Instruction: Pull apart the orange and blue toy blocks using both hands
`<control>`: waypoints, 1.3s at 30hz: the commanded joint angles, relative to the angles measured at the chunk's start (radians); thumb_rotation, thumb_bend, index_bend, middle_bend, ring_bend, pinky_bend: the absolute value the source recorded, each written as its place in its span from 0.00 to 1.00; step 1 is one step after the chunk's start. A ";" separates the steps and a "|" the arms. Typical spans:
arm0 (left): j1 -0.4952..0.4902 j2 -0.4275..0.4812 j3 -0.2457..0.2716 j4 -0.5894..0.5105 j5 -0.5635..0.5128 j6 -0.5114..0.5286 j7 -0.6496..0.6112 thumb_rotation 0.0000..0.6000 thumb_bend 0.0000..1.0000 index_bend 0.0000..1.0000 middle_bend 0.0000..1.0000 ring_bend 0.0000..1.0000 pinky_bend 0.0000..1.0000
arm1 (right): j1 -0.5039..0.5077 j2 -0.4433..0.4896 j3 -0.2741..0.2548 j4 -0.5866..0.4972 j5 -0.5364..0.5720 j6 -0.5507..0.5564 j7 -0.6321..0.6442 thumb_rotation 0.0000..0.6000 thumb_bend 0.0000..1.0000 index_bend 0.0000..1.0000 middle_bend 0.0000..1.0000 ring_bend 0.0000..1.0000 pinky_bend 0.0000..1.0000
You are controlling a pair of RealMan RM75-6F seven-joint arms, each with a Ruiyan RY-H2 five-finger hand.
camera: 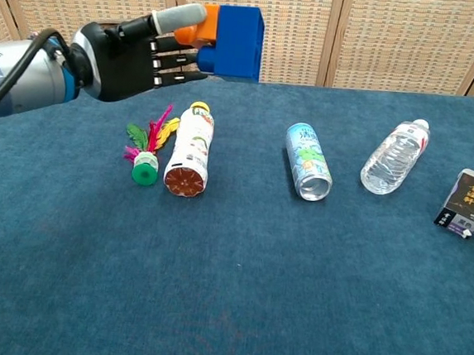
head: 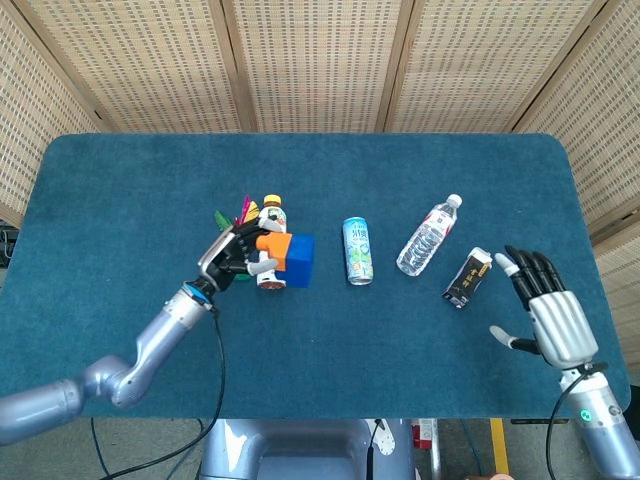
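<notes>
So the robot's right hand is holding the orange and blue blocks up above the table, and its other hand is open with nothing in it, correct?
Not quite: it is the left hand that holds the orange and blue blocks above the table, as the chest view shows. The open, empty one is the right hand, seen in the head view.

Robot test station, lab-like
Blue-felted table (head: 120, 180) ringed by woven screen panels (head: 310, 60), cables (head: 215, 400) hanging below its edge
</notes>
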 commanded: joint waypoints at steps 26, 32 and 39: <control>-0.072 -0.244 -0.049 0.122 -0.049 0.007 -0.108 1.00 0.32 0.53 0.51 0.00 0.00 | 0.305 -0.172 0.054 0.028 -0.059 -0.148 0.187 1.00 0.00 0.00 0.10 0.00 0.00; -0.069 -0.252 -0.045 0.132 -0.036 0.002 -0.125 1.00 0.33 0.53 0.51 0.00 0.00 | 0.340 -0.208 0.067 0.035 -0.032 -0.172 0.123 1.00 0.00 0.03 0.15 0.00 0.00; -0.068 -0.258 -0.042 0.141 -0.029 -0.004 -0.133 1.00 0.35 0.53 0.51 0.00 0.00 | 0.382 -0.254 0.087 0.073 -0.013 -0.181 0.090 1.00 0.00 0.10 0.20 0.00 0.00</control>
